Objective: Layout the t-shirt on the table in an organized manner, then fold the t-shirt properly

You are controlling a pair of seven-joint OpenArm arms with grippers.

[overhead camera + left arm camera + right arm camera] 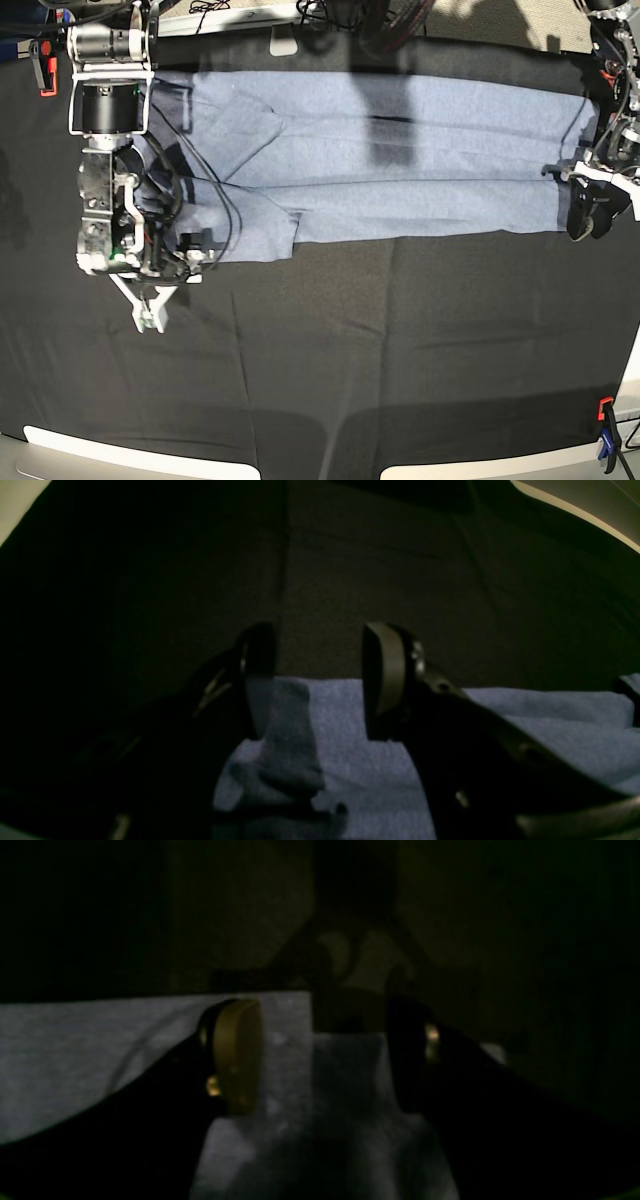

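Across the far half of the surface (320, 380) the t-shirt (400, 160) lies spread wide, blue-grey and mostly flat, with a sleeve folded over toward its camera-left end and a dark shadow band across its middle. Its near hem runs fairly straight; no lettering shows from here. Beneath it the black cloth covers the whole surface, creased in long lines. An orange clamp (44, 62) grips the far camera-left edge and a blue clamp (607, 450) the near camera-right corner. Pale floor shows beyond the far edge.

The right gripper (150, 318) hangs over the shirt's near edge, its fingers (239, 1055) spread apart. The left gripper (590, 215) sits at the shirt's camera-right edge, fingers (382, 670) spread with shirt fabric lying between them, not pinched.
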